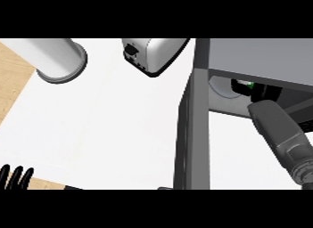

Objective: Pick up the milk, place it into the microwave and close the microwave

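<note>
Green-labelled milk (248,84) sits inside the microwave (264,58), long axis unreadable. Right hand (269,92) at it, grasp cannot be told. Left hand (10,177) spread, lower left.

The left hand (10,178) is black throughout, with slim, rod-like fingers rounded at the tips; only the fingers show at the lower edge. The right forearm (280,133) is grey and smooth-shelled, roughly cylindrical, rounded at the wrist end and broader toward the elbow. Faint seam lines divide its shell into panels. Near the lower right corner a darker grey ribbed collar (308,171) rings the arm. The right hand (270,92) is black; its shape is largely hidden.
</note>
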Robot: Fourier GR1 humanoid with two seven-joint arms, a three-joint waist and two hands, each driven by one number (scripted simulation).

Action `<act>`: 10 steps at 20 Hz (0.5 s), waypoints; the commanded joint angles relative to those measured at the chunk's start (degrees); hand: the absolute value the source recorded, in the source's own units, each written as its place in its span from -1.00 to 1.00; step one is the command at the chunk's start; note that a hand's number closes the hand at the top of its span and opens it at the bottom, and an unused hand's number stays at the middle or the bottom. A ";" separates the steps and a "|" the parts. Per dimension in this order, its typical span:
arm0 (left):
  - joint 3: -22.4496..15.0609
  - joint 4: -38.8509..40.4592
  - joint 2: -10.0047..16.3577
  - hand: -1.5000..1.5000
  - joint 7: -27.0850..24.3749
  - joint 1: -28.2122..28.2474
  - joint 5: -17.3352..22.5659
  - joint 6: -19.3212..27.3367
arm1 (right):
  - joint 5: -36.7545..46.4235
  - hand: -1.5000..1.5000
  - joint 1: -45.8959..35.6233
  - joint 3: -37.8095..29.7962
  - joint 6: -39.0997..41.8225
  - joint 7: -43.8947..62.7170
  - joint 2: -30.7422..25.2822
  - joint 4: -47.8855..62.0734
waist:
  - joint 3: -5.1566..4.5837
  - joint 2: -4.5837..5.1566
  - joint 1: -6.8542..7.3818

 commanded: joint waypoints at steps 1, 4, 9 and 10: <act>0.42 -0.32 0.59 -1.00 -0.04 -1.06 -0.57 0.04 | 3.58 -1.00 3.00 3.29 -7.96 8.27 -0.21 2.06 | 0.48 0.25 0.45; -0.48 1.72 0.08 -1.00 -0.07 -1.39 -0.87 -0.28 | 5.65 -1.00 -4.69 5.60 7.15 0.17 3.13 1.68 | 1.02 -0.77 0.59; 0.99 1.90 0.93 -1.00 0.47 -2.86 -0.48 0.23 | 6.13 -1.00 -5.35 6.08 10.34 -0.34 5.97 1.86 | 1.14 -0.60 0.08; 1.36 2.31 0.74 -1.00 0.21 -2.73 0.11 0.20 | 6.20 -1.00 -4.77 6.16 10.85 -1.65 6.50 1.15 | 1.16 -0.66 -0.07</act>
